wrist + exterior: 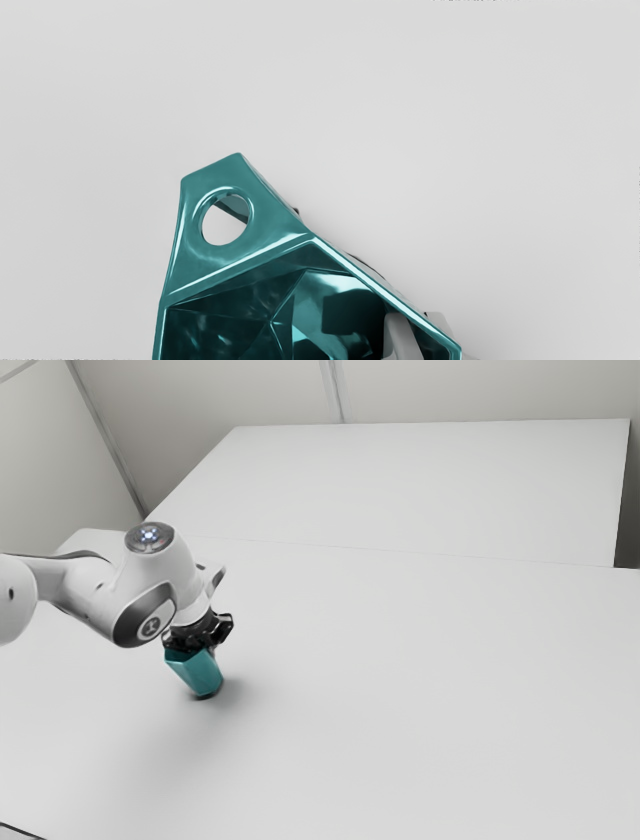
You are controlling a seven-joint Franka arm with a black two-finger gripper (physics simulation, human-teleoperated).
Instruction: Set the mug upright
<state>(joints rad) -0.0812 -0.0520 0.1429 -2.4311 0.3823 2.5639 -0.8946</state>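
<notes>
The black two-finger gripper [207,644] is pinching the wall of a glossy, faceted teal mug [197,672], its fingers [399,336] closing to about the wall's thickness, one reaching inside and the other pressing outside. Directly below the gripper, the mug is upright, its open mouth facing up toward the hand. Its flat handle with a round hole [210,255] is jutting away from the fingers. Beneath both, a smooth white table [420,670] is spreading out, and pale walls [480,390] are standing farthest from the gripper
</notes>
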